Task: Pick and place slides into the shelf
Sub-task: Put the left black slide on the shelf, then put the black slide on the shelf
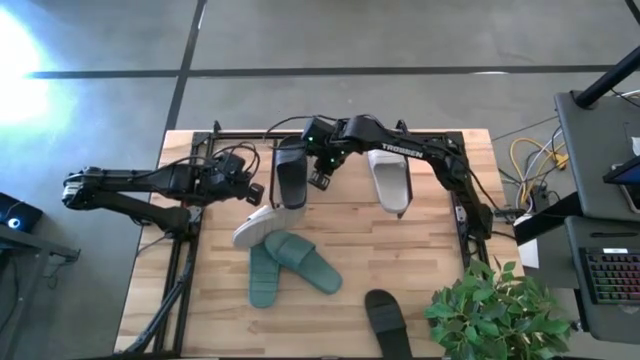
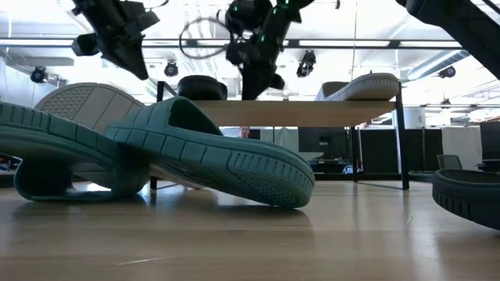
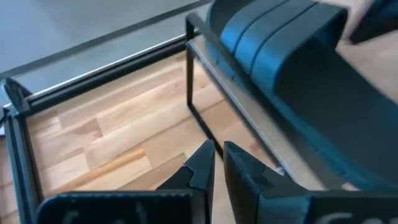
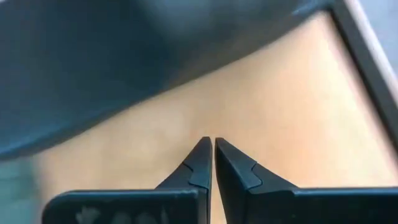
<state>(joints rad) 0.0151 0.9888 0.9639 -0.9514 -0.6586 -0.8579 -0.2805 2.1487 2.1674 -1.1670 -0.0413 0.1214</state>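
The shelf (image 1: pixel 345 200) stands at the table's far side. A black slide (image 1: pixel 290 170) and a white slide (image 1: pixel 390 180) lie on its wooden top board (image 2: pixel 297 113). In front of it on the table a second white slide (image 1: pixel 255 226) leans on two overlapping teal slides (image 1: pixel 300 262). Another black slide (image 1: pixel 385 315) lies near the front edge. My left gripper (image 3: pixel 217 153) hangs shut and empty at the shelf's left end, left of the shelved black slide (image 3: pixel 280 56). My right gripper (image 4: pixel 213 144) hangs shut and empty above the board, just right of that slide.
A potted plant (image 1: pixel 495 310) stands at the table's near right corner. The shelf's thin black frame (image 3: pixel 196 93) runs close past my left gripper. The board between the two shelved slides is bare. A desk with cables and a keyboard (image 1: pixel 610 275) stands beyond the table's right edge.
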